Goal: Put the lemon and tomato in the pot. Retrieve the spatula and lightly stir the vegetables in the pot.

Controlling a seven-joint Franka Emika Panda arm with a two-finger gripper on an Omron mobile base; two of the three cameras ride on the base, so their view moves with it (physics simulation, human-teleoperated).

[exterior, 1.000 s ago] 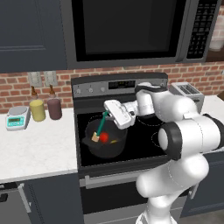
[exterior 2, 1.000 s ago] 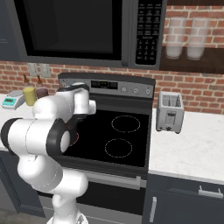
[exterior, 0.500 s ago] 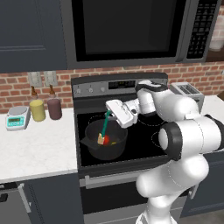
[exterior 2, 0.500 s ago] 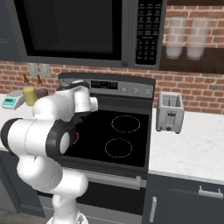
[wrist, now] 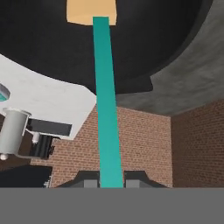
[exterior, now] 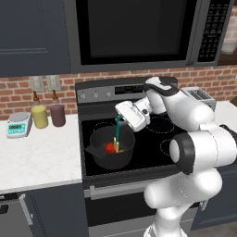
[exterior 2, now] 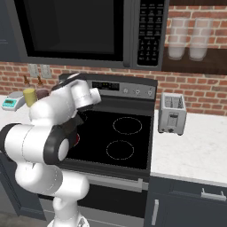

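Left base view: black stove (exterior: 152,139) with glass cooktop in the middle, under a dark microwave (exterior: 134,32), brick wall behind. White counter (exterior: 37,159) to the stove's left, bearing a small scale (exterior: 17,126), a yellow jar (exterior: 40,116) and a maroon jar (exterior: 57,115) near the wall. Toaster (exterior: 200,95) on the counter to the right of the stove. Dark pot (exterior: 111,148) on the front left burner, one short handle jutting toward the counter side. White arm reaching across from the lower right, gripper (exterior: 121,116) above the pot's far rim. Jaws closed on the top end of the spatula (exterior: 117,134): teal handle hanging almost straight down, tan blade inside the pot, just beside the tomato (exterior: 110,147) or touching it, cannot tell which. Tomato red and round, resting on the pot's floor left of the blade.

Right base view: same stove (exterior 2: 119,137) seen from the other side, two ring burners bare on its right half, toaster (exterior 2: 172,113) on the white counter (exterior 2: 195,146), two pale glasses (exterior 2: 186,39) on a shelf above. Arm's bulk covering the pot; a sliver of red at its edge, too small to identify.

Hand view: teal handle of the spatula (wrist: 106,109) running up from between the two dark finger tips (wrist: 89,177), clamped tight on either side, tan blade at the top against the pot's (wrist: 144,48) black inside.
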